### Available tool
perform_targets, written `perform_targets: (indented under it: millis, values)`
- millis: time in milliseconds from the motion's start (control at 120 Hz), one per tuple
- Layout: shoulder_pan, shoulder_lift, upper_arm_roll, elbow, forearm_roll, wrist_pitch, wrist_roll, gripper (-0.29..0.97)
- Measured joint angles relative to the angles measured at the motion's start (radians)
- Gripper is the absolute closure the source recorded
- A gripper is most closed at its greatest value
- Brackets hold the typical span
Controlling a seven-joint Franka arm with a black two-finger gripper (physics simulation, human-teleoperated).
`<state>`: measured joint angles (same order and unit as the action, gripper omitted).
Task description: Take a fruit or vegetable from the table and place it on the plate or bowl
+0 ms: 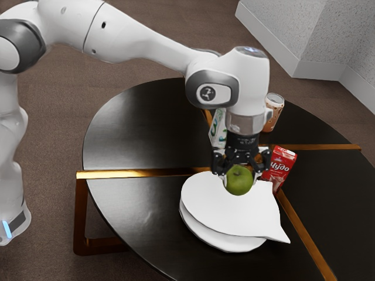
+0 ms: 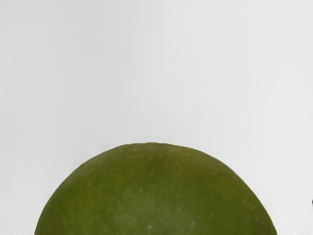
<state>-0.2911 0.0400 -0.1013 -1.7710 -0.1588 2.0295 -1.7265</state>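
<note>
Pinching green apple (image 1: pixel 239 181), gripper (image 1: pixel 239 171) apple-wide, above plate (image 1: pixel 214 208).

A red drink carton with white lettering (image 1: pixel 280 167) is standing upright right of the frame's centre, on a round black worktop (image 1: pixel 140 129). Above it, a tan and white drink can (image 1: pixel 273 111) is standing upright, well apart from the carton. A green and white carton (image 1: pixel 219 127) is standing near the centre, partly hidden. Thin gold strips (image 1: pixel 135 172) are crossing the worktop's surface. Brown carpeted floor (image 1: pixel 88 82) is showing around it, and a pale speckled block (image 1: pixel 316 35) is sitting in the upper right corner.
</note>
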Motion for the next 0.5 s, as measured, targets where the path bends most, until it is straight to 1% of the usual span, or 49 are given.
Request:
perform_targets:
  millis: [42,92,192,367,400,442,500]
  values:
    - [-0.015,0.0,0.0,0.0,-0.005,0.0,-0.004,0.26]
    - [-0.024,-0.001,0.0,0.0,-0.02,0.001,-0.007,0.17]
    - [-0.021,-0.007,0.001,-0.001,-0.043,0.003,-0.007,0.09]
    - [0.025,-0.017,0.005,-0.009,-0.052,0.004,0.01,0.03]
    - [0.019,-0.022,0.023,-0.014,-0.047,0.005,0.011,0.02]
    - [0.014,-0.036,0.043,0.032,-0.026,-0.017,-0.005,0.01]
    - [-0.021,-0.094,0.101,0.167,0.012,-0.135,-0.071,0.01]
